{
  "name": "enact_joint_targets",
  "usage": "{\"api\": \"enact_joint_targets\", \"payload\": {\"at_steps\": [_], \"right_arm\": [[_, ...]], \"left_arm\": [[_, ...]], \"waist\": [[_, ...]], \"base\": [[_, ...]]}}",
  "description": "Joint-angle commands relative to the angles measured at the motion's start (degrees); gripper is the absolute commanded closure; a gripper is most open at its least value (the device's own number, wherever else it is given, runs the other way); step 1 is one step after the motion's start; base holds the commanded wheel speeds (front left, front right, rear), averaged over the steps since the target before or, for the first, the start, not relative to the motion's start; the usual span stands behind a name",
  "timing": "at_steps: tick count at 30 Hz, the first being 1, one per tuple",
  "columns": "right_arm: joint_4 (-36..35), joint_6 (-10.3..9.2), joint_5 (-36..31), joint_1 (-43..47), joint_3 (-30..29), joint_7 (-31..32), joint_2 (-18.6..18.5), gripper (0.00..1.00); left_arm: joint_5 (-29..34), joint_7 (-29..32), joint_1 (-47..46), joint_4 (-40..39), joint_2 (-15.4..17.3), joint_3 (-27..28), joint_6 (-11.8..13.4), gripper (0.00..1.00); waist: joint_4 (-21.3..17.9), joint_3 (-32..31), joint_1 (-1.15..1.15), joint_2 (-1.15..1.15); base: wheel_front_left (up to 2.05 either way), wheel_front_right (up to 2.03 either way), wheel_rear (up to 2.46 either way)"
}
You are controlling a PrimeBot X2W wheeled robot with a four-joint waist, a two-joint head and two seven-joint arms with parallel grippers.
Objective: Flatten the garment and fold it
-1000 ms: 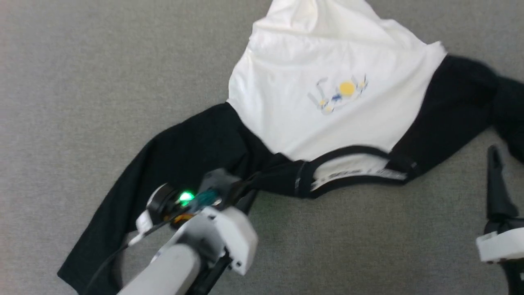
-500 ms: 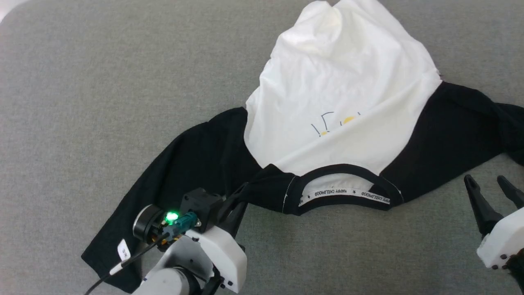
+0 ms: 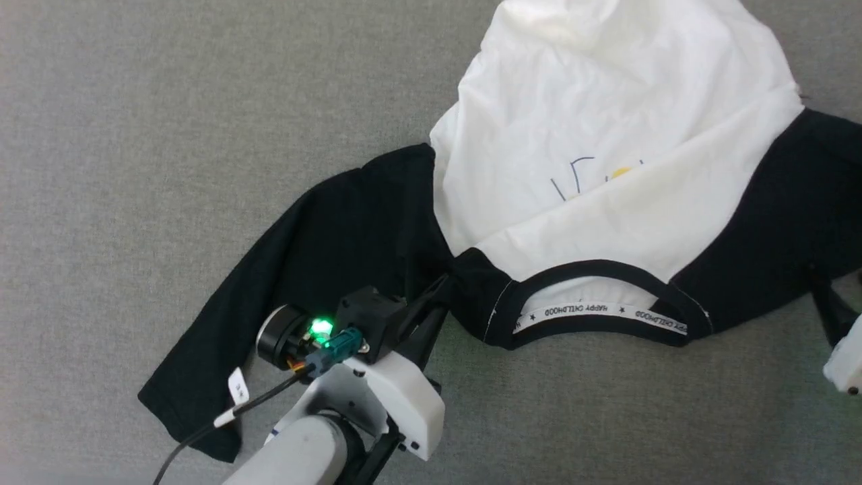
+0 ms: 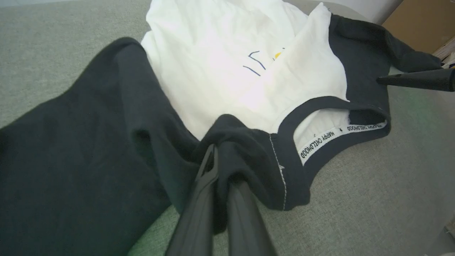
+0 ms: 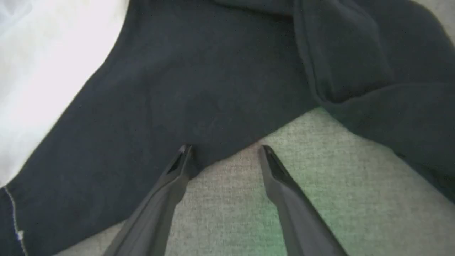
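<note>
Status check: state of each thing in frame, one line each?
garment: face up, rumpled, neither flattened nor folded
chest print: partly hidden by a crease
left claw: shut on garment's black shoulder beside collar
right claw: open, tips at black sleeve edge, gripping nothing

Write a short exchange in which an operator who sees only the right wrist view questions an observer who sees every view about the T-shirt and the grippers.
Operator: My right gripper is open at the edge of the black sleeve. What is the left gripper doing?
Observer: It is shut on the garment, pinching black fabric beside the collar.
Operator: Does the garment lie flat?
Observer: No; white cloth is folded over part of the chest print.
</note>
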Motion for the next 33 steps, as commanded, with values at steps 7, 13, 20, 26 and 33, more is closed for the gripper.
{"api": "enact_joint_targets", "payload": {"at_steps": [7, 13, 20, 26, 33], "right_arm": [[2.9, -0.06, -0.4, -2.7, 2.1, 3.1, -1.0, 0.0], [2.6, -0.06, 0.0, -4.5, 3.9, 2.2, -2.2, 1.0], [1.8, -0.06, 1.7, -5.8, 3.1, -6.1, 0.0, 1.0], [-0.3, -0.06, 4.4, -6.4, 4.4, -14.3, 2.2, 1.0], [-4.6, -0.06, 5.4, -9.0, 6.4, -20.8, 3.2, 1.0]], "left_arm": [[0.3, -0.9, -2.0, 1.4, -1.3, -0.5, -0.6, 1.0], [-0.2, -1.6, -2.0, 2.4, -1.6, -0.5, -0.6, 1.0], [-0.3, -6.4, -1.3, 2.1, -1.1, 1.6, 0.1, 1.0], [-0.4, -13.4, -0.5, -1.1, -1.1, 5.2, 1.8, 1.0], [-1.2, -16.0, -2.1, -5.3, -0.7, 8.5, 2.4, 1.0]], "waist": [[2.2, 2.8, -0.01, -0.01], [1.7, 1.5, -0.01, -0.01], [-0.4, -3.0, -0.01, -0.01], [-3.2, -7.5, -0.01, -0.01], [-5.6, -11.6, -0.01, -0.01]], "base": [[0.0, 0.0, 0.0], [0.0, 0.0, 0.0], [0.0, 0.0, 0.0], [0.0, 0.0, 0.0], [0.0, 0.0, 0.0]]}}
